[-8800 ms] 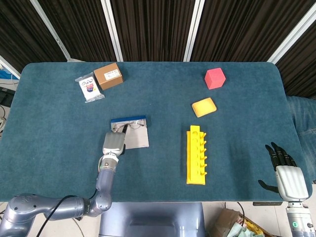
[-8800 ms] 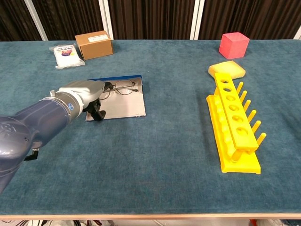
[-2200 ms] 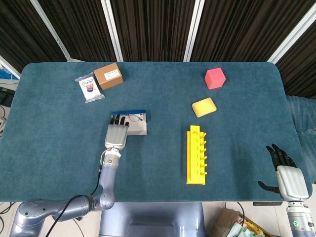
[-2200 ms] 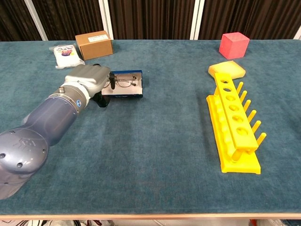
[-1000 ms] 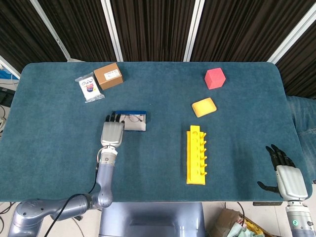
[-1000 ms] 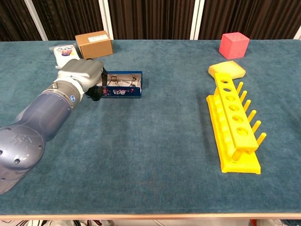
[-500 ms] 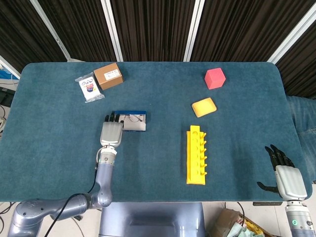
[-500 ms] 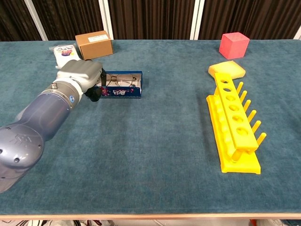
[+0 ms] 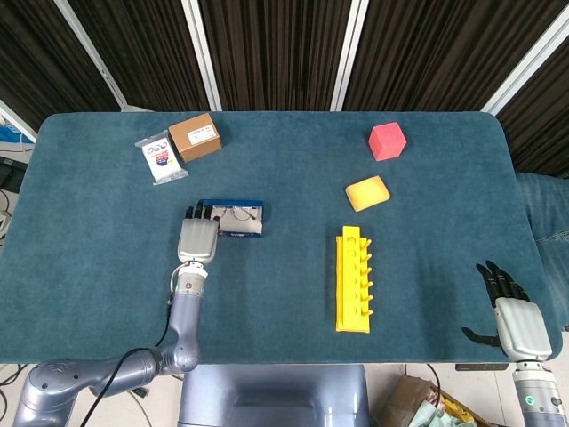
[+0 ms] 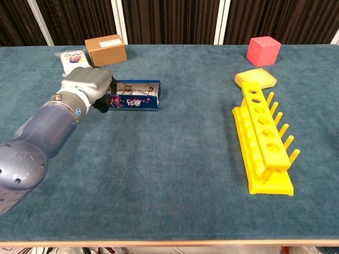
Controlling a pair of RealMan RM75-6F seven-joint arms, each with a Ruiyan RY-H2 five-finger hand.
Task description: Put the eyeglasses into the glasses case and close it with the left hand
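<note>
The eyeglasses [image 10: 133, 91] lie inside the glasses case [image 10: 135, 100] — the left hand [image 10: 90, 84] touches its left end, fingers [image 9: 197, 213] slightly apart, gripping it.

1. Brown cardboard box [image 9: 195, 136] sits at the far left of the blue table [image 9: 284, 294].
2. White packet [image 9: 161, 159] lies just beside it.
3. Pink cube [image 9: 388, 141] stands far right.
4. Yellow sponge [image 9: 367, 193] lies nearer.
5. Yellow rack [image 9: 353, 279] lies nearer again, pegs pointing right.
</note>
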